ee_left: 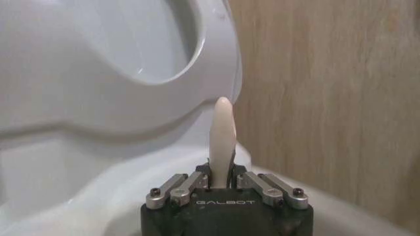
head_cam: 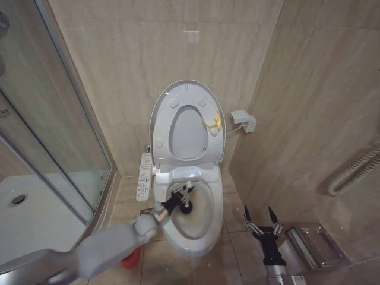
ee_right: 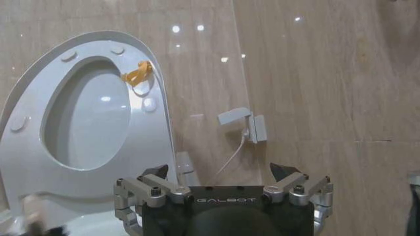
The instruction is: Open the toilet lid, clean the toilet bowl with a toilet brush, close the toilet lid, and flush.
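Starting at your left, the glass shower enclosure [head_cam: 53, 119] stands beside the toilet, and a red brush holder [head_cam: 130, 259] sits on the floor tiles near the base of the bowl, half hidden by your left arm. That arm reaches in over the toilet bowl [head_cam: 193, 205], and your left pincer [head_cam: 178, 199] is pinching the toilet brush [ee_left: 222, 132] by its pale handle, the dark head down inside the stained bowl. Behind it the toilet lid [head_cam: 163, 113] is raised, with the seat folded against it, so you appear to be in the scrubbing step. Next, I judge you need to work the head around the yellow-brown staining while holding it below the rim. Farther right, your right pincer [head_cam: 263, 224] hangs spread and empty above the floor, beside a metal toilet-paper holder on the wall.
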